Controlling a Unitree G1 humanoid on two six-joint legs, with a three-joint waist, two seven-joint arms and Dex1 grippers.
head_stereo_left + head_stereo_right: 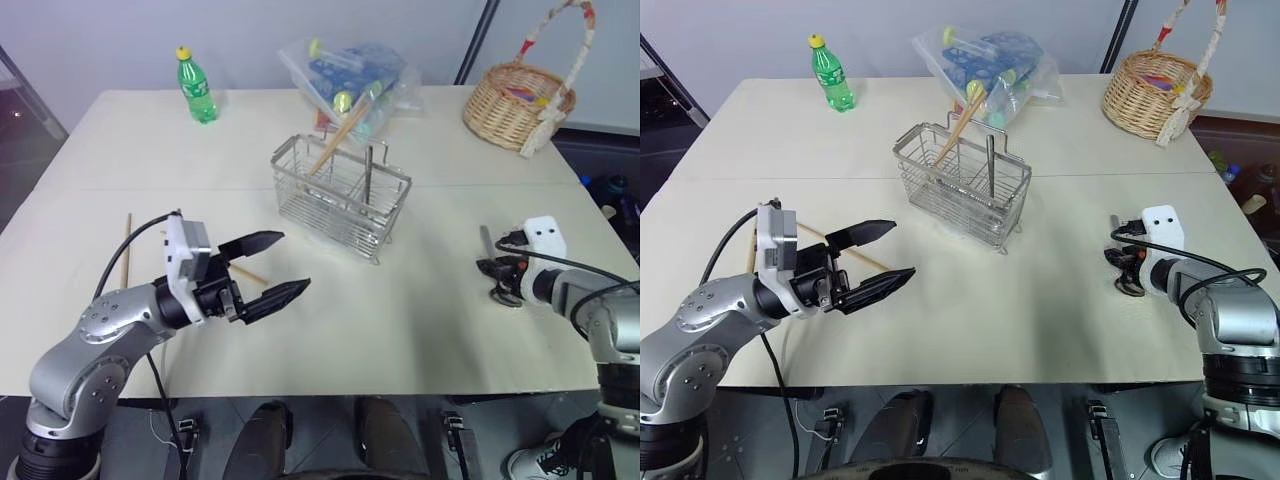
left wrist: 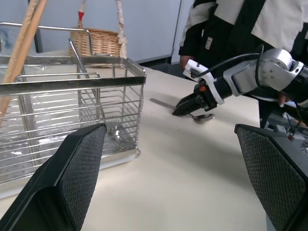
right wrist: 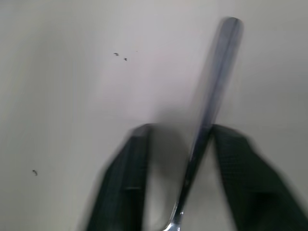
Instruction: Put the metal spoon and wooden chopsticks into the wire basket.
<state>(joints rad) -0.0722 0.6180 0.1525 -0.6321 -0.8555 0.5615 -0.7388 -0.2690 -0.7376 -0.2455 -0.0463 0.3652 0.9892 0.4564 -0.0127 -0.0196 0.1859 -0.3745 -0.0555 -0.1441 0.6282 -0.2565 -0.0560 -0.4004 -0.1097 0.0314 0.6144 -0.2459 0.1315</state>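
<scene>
The wire basket [image 1: 335, 205] stands mid-table with wooden chopsticks [image 1: 335, 142] leaning in its left compartment. One more chopstick [image 1: 127, 250] lies near the table's left edge, and another [image 1: 845, 247] lies slantwise under my left arm. My left gripper [image 1: 295, 260] hovers open and empty above the table, in front of the basket and to its left. The metal spoon [image 3: 216, 72] lies on the table at the right. My right gripper [image 1: 497, 272] is down on it, the handle [image 1: 487, 240] sticking out ahead.
A green bottle [image 1: 197, 88] and a plastic bag of items [image 1: 350, 75] sit at the back. At the back right stands a wicker basket [image 1: 515, 100]. A metal handle [image 1: 368, 175] stands upright in the wire basket. A person [image 2: 226, 29] stands beyond the table's right side.
</scene>
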